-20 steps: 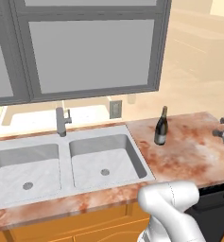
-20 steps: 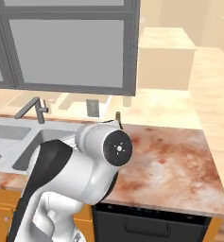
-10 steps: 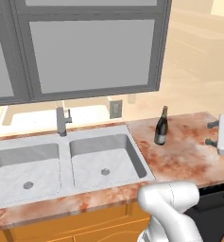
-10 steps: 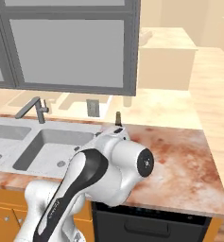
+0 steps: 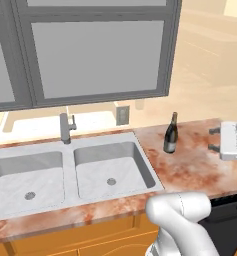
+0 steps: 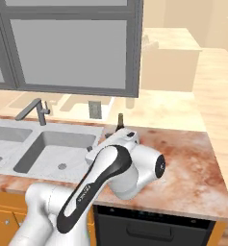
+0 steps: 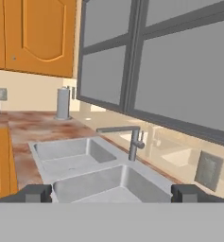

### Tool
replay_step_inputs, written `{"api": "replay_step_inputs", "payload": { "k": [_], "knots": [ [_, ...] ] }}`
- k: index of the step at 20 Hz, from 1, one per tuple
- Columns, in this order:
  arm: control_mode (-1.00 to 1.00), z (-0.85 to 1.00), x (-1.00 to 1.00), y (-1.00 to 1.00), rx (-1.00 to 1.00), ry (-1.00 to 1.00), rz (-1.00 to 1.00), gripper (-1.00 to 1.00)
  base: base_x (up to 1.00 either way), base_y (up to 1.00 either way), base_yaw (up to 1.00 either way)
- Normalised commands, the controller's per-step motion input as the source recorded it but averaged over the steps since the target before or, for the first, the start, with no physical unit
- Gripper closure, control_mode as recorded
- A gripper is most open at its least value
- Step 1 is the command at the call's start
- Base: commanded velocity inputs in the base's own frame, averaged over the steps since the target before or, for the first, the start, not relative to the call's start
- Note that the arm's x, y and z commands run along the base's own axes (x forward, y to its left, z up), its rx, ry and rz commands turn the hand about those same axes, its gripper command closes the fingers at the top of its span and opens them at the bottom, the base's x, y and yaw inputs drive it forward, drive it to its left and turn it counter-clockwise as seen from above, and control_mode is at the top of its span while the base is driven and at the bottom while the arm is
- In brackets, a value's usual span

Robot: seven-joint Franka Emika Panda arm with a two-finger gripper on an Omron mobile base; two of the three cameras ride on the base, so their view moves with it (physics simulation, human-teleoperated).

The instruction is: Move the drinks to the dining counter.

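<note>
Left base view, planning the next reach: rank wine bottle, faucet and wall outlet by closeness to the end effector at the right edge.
1. Wine bottle, on the counter just left of the end effector.
2. Wall outlet, on the back wall behind the sink.
3. Faucet, far left behind the sink.

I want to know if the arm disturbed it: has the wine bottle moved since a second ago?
No. In the left base view the wine bottle stands upright at the same spot right of the sink.
</note>
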Motion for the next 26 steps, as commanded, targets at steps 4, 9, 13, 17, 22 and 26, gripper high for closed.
{"api": "replay_step_inputs", "payload": {
  "k": [4,9,13,17,22,26],
  "knots": [
    [-1.00,0.00,0.50,-0.28,0.02,0.00,0.03,-1.00,0.00,0.00,0.00],
    [-1.00,-0.09,0.29,-0.08,0.00,-0.12,0.01,-1.00,0.00,0.00,0.00],
    [-1.00,-0.13,0.27,0.00,0.00,-0.07,0.00,-1.00,0.00,0.00,0.00],
    [-1.00,-0.11,0.25,0.00,0.00,-0.02,0.00,-1.00,0.00,0.00,0.00],
    [-1.00,-0.08,0.11,0.00,0.00,0.04,-0.04,-1.00,0.00,0.00,0.00],
    [-1.00,-0.02,0.04,0.00,0.00,0.14,-0.06,-1.00,0.00,0.00,0.00]
  ]
}}
